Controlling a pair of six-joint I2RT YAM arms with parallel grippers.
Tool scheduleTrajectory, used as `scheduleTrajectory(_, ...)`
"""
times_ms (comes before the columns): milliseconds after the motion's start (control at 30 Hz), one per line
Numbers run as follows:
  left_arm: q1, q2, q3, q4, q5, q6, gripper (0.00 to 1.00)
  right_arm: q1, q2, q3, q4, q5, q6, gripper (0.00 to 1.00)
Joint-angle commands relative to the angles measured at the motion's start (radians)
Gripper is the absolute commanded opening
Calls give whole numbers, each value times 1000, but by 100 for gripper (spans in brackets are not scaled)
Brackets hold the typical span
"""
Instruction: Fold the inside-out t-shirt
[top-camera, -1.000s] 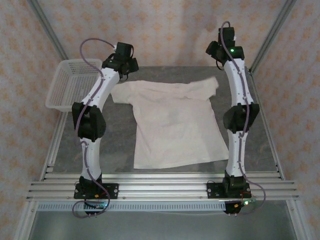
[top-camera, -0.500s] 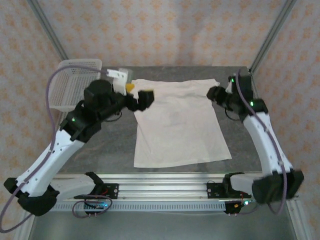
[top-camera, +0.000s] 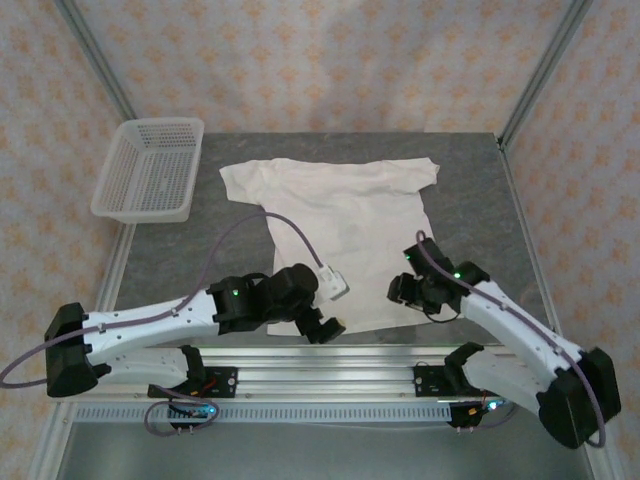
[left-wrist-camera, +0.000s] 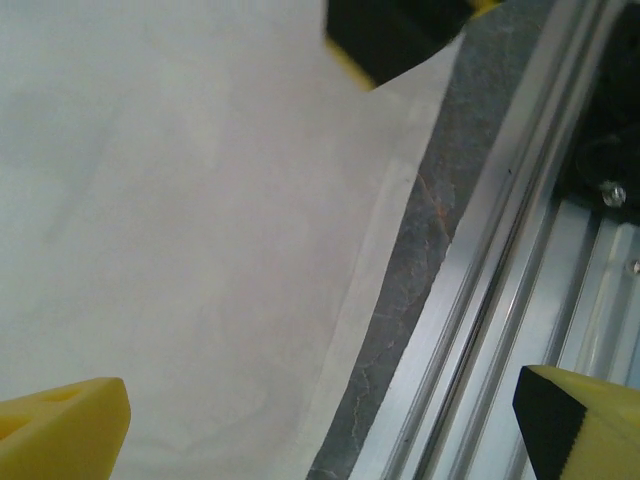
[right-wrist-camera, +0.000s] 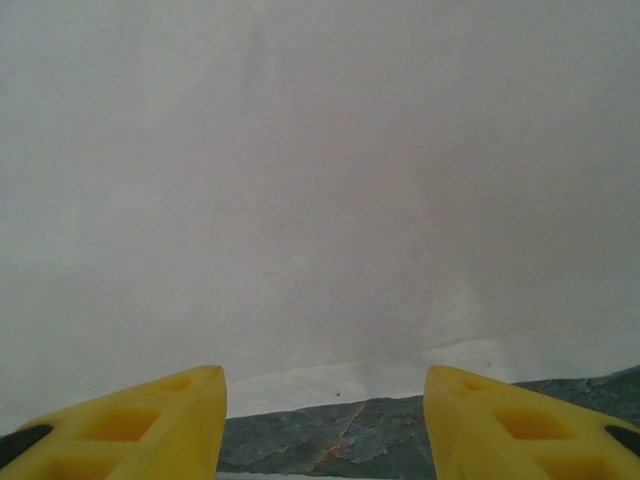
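Observation:
The inside-out t-shirt (top-camera: 350, 230) lies flat and cream-white on the grey table, sleeves at the far end and hem toward me. My left gripper (top-camera: 325, 325) hovers well above the hem, left of its middle, jaws wide open and empty. In the left wrist view the left gripper (left-wrist-camera: 320, 430) straddles the shirt (left-wrist-camera: 200, 220) and its hem edge. My right gripper (top-camera: 398, 290) sits over the hem's right part, open. Its yellow fingers (right-wrist-camera: 130, 425) in the right wrist view flank the hem of the shirt (right-wrist-camera: 320, 180), with nothing between them.
A white mesh basket (top-camera: 150, 170) stands at the far left of the table (top-camera: 180, 260). Aluminium rails (top-camera: 330, 360) run along the near edge, just behind the hem; the rail (left-wrist-camera: 500, 300) lies close to my left gripper. A dark, yellow-edged gripper part (left-wrist-camera: 395, 35) shows ahead.
Both arms have swung from the shirt's far sleeve end down to the near hem. The left jaws have opened wide. The shirt lies as before.

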Motion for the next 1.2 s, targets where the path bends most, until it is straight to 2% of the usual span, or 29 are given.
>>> scheduleTrajectory(0, -23, 12, -15, 79, -56, 125, 100, 40, 87, -32, 63, 83, 65, 56)
scheduleTrajectory(100, -23, 7, -27, 95, -60, 127, 100, 73, 189, -47, 112, 100, 82, 56)
scheduleTrajectory(200, -23, -2, -43, 115, -71, 114, 100, 111, 273, -35, 116, 125, 92, 49)
scheduleTrajectory(267, -23, -8, -51, 127, -82, 106, 100, 129, 302, -30, 119, 141, 99, 36)
scheduleTrajectory(333, -23, -12, -59, 134, -99, 103, 100, 133, 312, -24, 121, 145, 104, 15)
scheduleTrajectory(433, -23, -19, -67, 139, -113, 106, 100, 135, 289, -9, 108, 157, 109, 1)
scheduleTrajectory(600, -23, -26, -84, 158, -122, 109, 100, 136, 261, 39, 69, 158, 97, 0)
scheduleTrajectory(700, -23, -5, -79, 154, -94, 120, 100, 136, 247, 58, 56, 148, 93, 7)
scheduleTrajectory(867, -23, 131, -42, 185, -12, 115, 100, 136, 240, 75, 70, 130, 98, 5)
scheduleTrajectory(1167, -24, 430, -56, 627, 39, 14, 100, 135, 230, 67, 87, 136, 138, 1)
